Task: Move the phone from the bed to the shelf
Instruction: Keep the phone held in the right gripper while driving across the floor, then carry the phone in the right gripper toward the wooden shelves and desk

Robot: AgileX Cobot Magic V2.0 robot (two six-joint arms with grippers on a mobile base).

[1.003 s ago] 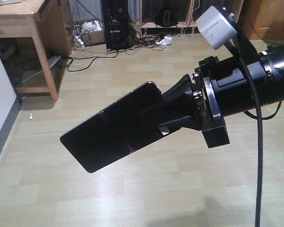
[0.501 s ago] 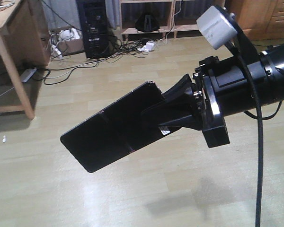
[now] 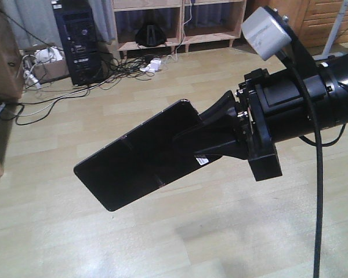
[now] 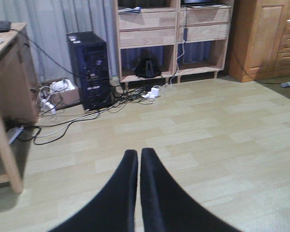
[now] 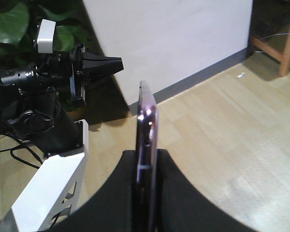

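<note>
Black phone clamped by one end in the right gripper, guessing so it slides flat onto the top-centre shelf; left gripper is closed, empty.

one end of the phone hides inside the right tool; the shelf is cropped above.
</note>
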